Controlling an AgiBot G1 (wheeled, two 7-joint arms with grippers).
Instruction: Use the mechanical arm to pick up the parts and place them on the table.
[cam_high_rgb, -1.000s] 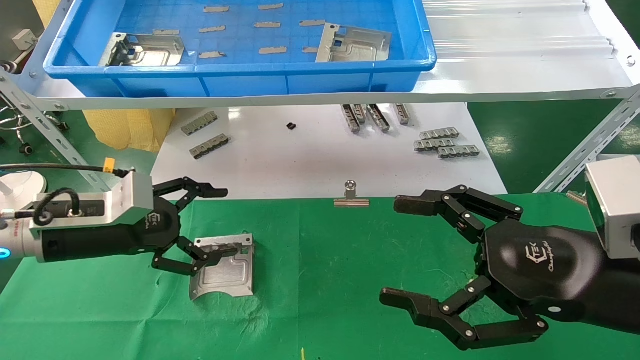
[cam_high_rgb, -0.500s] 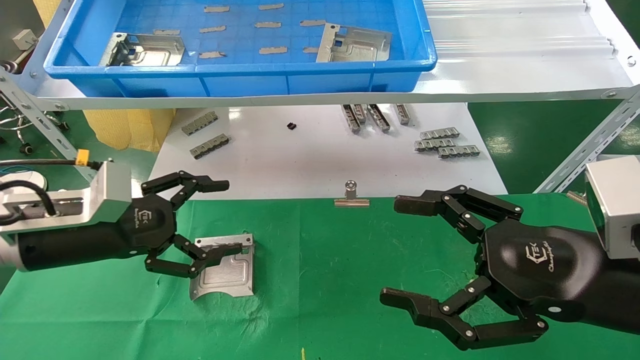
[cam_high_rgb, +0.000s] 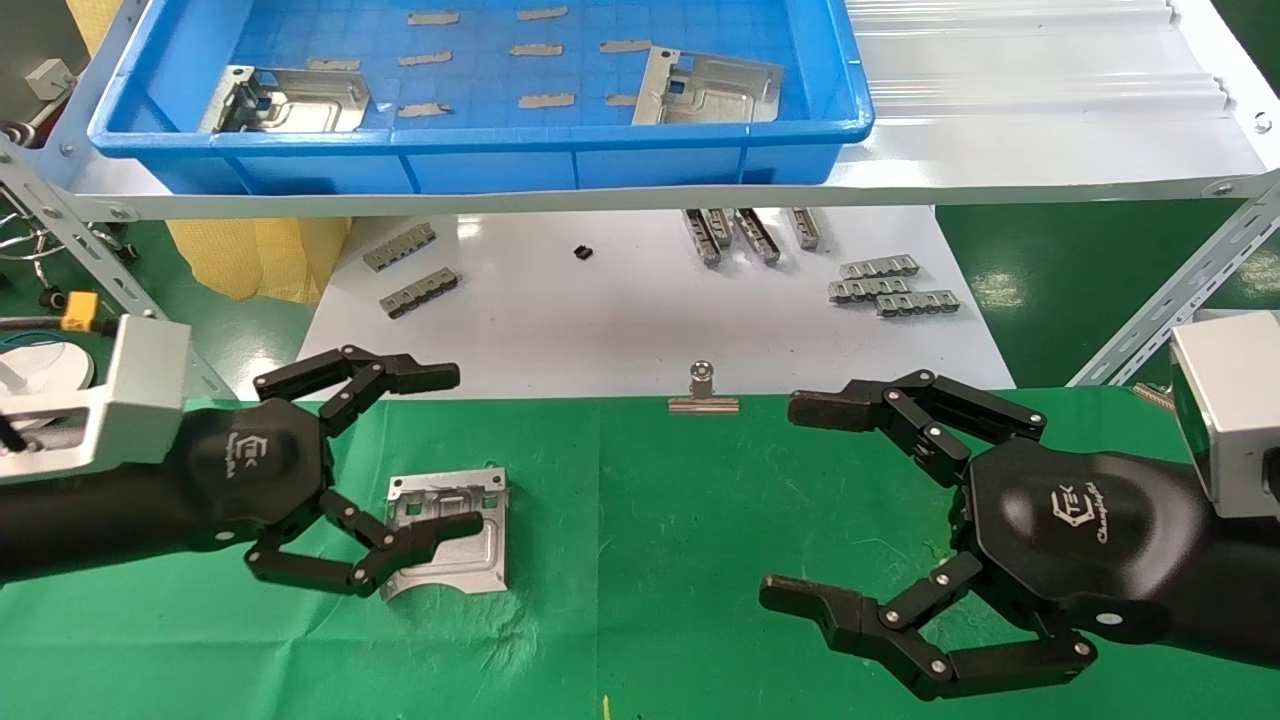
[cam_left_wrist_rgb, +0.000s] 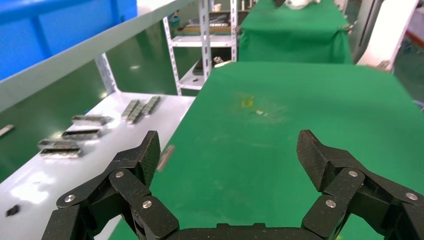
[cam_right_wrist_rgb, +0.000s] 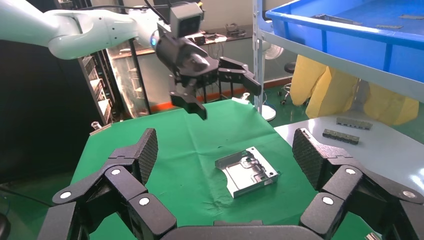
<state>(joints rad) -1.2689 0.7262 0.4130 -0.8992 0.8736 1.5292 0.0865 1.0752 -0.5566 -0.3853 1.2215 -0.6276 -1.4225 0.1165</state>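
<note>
One part (cam_high_rgb: 450, 545) lies flat on the green table (cam_high_rgb: 640, 560), also in the right wrist view (cam_right_wrist_rgb: 247, 170). My left gripper (cam_high_rgb: 458, 450) is open and empty. It hangs above the part, apart from it, as the right wrist view (cam_right_wrist_rgb: 230, 100) shows. The left wrist view shows its spread fingers (cam_left_wrist_rgb: 231, 155) over bare cloth. Two more parts (cam_high_rgb: 285, 100) (cam_high_rgb: 705, 85) lie in the blue tray (cam_high_rgb: 480, 135) on the shelf. My right gripper (cam_high_rgb: 790, 500) is open and empty over the cloth at the right (cam_right_wrist_rgb: 226, 150).
A white board (cam_high_rgb: 620, 320) behind the cloth holds several ridged grey bars (cam_high_rgb: 890, 285) (cam_high_rgb: 410, 290) and a small black piece (cam_high_rgb: 582, 252). A metal binder clip (cam_high_rgb: 703, 395) sits on the cloth's far edge. Slotted shelf struts (cam_high_rgb: 1170, 300) run diagonally at both sides.
My left arm has risen, still open. The part and my right arm have not moved.
</note>
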